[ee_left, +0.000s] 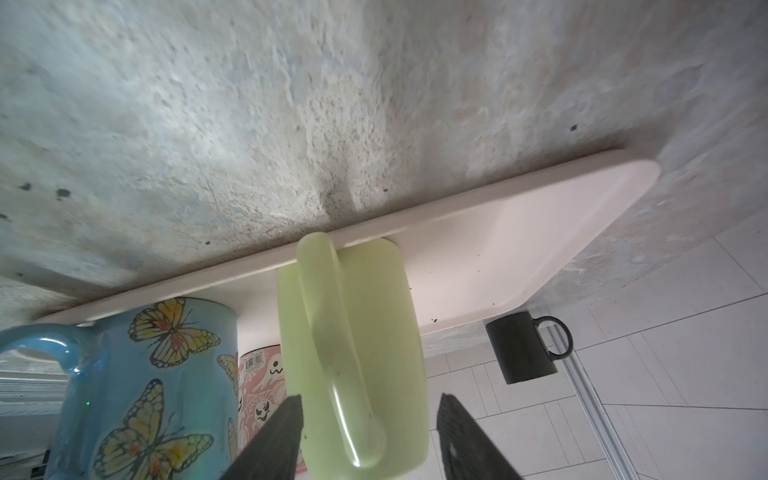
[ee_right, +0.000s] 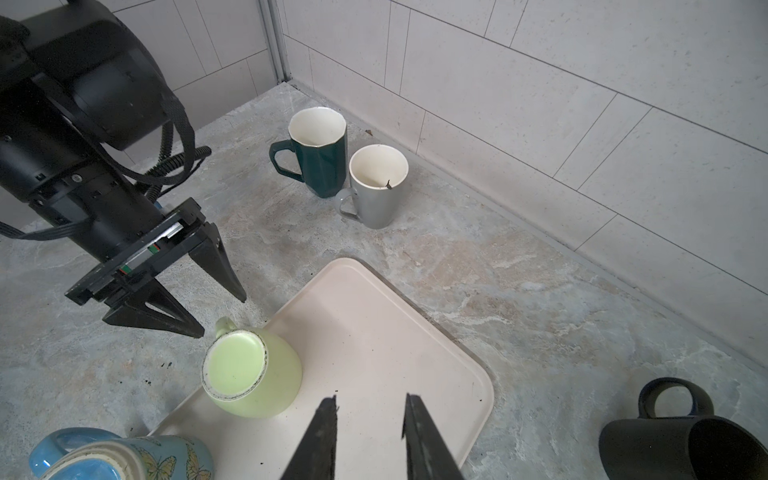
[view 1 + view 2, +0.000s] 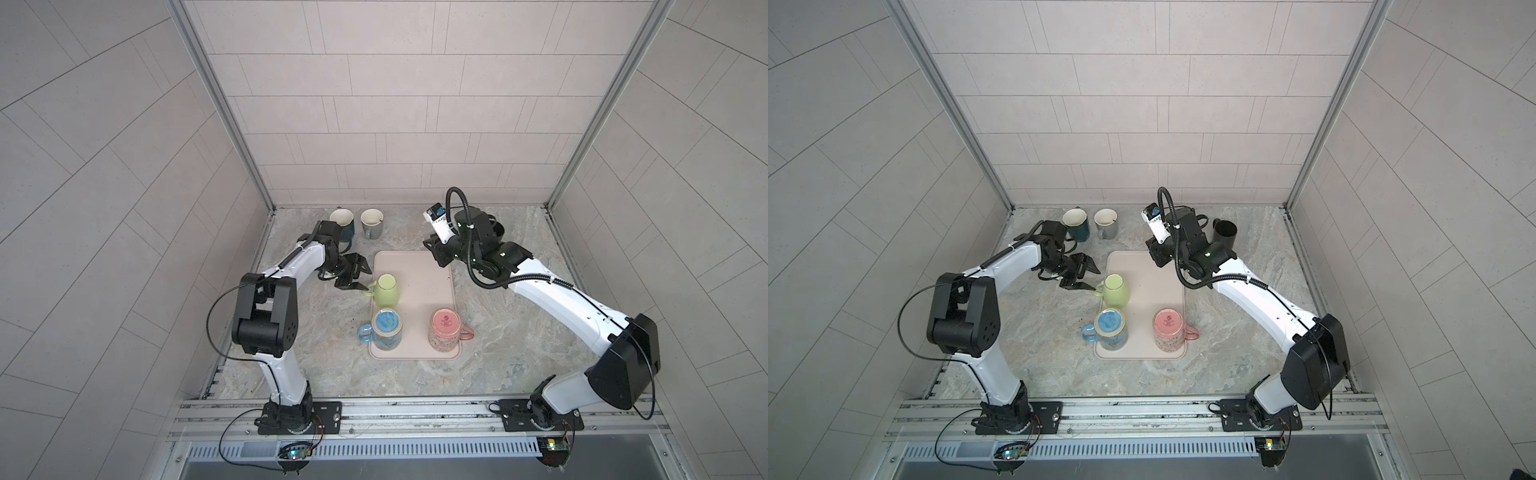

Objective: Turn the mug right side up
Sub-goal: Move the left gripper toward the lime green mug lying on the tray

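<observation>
**Top views.** The pale green glazed mug [image 3: 387,289] stands mouth down at the left edge of the beige plastic tray [image 3: 419,274]. Its handle points toward the left end effector [image 3: 366,279], whose jaws stand moderately wide at the handle and grip nothing. The right end effector [image 3: 1156,257] hovers over the tray's far corner. The blue butterfly-print mug [image 3: 386,330] and the pink ghost-print mug [image 3: 444,330] are also inverted. Judging by the approach, the green mug is the current target. It has not been lifted or rotated, so grasp, inversion and set-down all remain.

**Left wrist view.** The jaws straddle the handle with clearance on both sides, a detail that cannot be made out from above.

**Right wrist view.** The right end effector's jaws are narrow and empty above bare tray. Only this view shows the green mug's foot ring uppermost, which confirms it is inverted. A matte black mug [image 2: 681,449] stands upright on the stone-pattern surface [image 2: 519,270].
</observation>
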Robot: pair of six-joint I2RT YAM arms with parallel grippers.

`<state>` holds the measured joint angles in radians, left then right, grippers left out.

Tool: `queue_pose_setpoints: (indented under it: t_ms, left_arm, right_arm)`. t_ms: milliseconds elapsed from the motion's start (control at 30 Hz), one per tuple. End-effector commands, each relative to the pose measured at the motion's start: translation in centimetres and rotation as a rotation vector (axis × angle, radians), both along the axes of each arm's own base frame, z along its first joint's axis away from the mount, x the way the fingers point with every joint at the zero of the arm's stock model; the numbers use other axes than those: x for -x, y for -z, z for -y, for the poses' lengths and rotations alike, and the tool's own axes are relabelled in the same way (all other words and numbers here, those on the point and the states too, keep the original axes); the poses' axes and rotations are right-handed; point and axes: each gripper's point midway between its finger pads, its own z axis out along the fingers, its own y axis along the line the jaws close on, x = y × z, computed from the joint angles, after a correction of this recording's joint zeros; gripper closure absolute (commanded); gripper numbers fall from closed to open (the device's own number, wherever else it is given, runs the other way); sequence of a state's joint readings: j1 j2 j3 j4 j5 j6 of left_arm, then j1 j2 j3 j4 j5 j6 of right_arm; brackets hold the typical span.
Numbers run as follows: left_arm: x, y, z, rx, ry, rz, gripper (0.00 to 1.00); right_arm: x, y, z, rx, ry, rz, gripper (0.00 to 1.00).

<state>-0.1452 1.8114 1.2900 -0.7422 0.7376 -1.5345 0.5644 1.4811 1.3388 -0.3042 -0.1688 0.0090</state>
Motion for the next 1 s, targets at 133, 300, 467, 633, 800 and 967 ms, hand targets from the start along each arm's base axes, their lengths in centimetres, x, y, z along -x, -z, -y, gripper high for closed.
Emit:
queue_pose_setpoints:
  t_ms: [133, 300, 467, 633, 800, 967]
  left_arm:
    - [0.5, 0.6, 0.7, 0.015, -0.006, -0.037, 0.43]
    - [1.0, 1.2, 1.2, 0.032, 0.013, -0.060, 0.45]
    - [1.9, 1.9, 1.3, 0.032, 0.021, -0.085, 0.46]
    - [1.8, 2.1, 1.4, 0.038, 0.021, -0.084, 0.48]
    - [1.5, 2.1, 1.6, 0.046, 0.022, -0.079, 0.53]
    - [1.6, 2.1, 1.9, 0.052, 0.027, -0.078, 0.58]
  right_arm:
    - [-0.1, 0.2, 0.2, -0.004, 0.005, -0.020, 0.72]
    - [-0.2, 0.3, 0.1, -0.004, 0.004, -0.022, 0.72]
    - [-0.1, 0.4, 0.1, -0.002, 0.003, -0.026, 0.72]
    - [-0.1, 0.4, 0.1, -0.006, 0.004, -0.028, 0.72]
    - [-0.1, 0.5, 0.2, -0.004, 0.009, -0.032, 0.73]
    - [-0.2, 0.7, 0.2, 0.000, 0.014, -0.034, 0.73]
